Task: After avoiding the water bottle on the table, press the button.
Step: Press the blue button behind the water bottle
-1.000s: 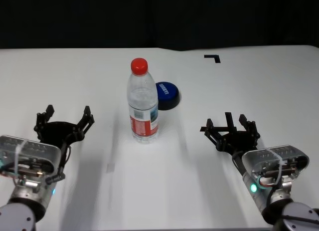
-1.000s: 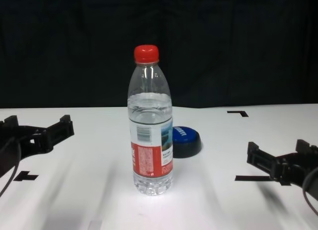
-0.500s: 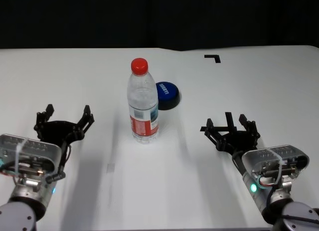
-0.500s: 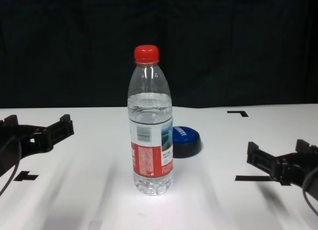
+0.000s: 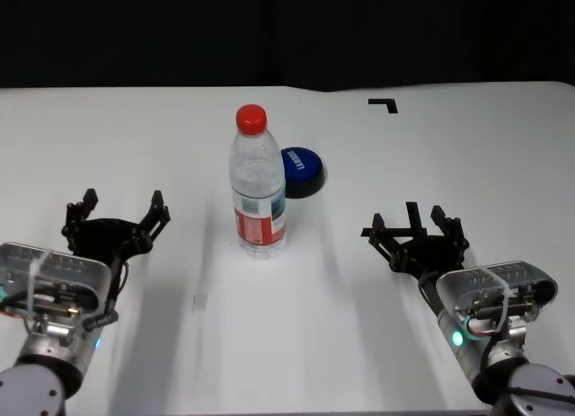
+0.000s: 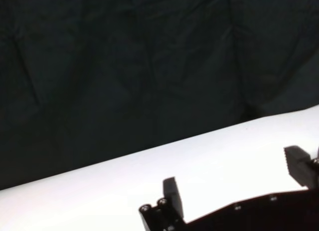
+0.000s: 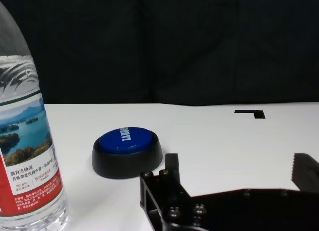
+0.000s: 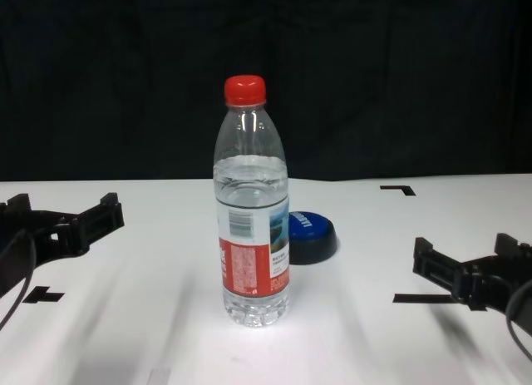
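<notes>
The water bottle [image 5: 257, 190] [image 8: 253, 223] [image 7: 27, 156], clear with a red cap and a red-white-blue label, stands upright mid-table. Just behind it and to its right sits the low blue button [image 5: 302, 171] [image 8: 310, 234] [image 7: 127, 152] on its black base. My right gripper [image 5: 415, 230] [image 8: 468, 264] hovers open over the table [image 5: 314, 326] at the near right, well short of the button. Open too, the left gripper [image 5: 119, 215] [image 8: 60, 217] waits at the near left, away from the bottle. Neither holds anything.
A black L-shaped tape mark [image 5: 384, 103] lies at the far right of the table, and more black tape [image 8: 41, 296] lies near the left gripper. A dark curtain backs the table's far edge. Bare white surface spreads between the two arms.
</notes>
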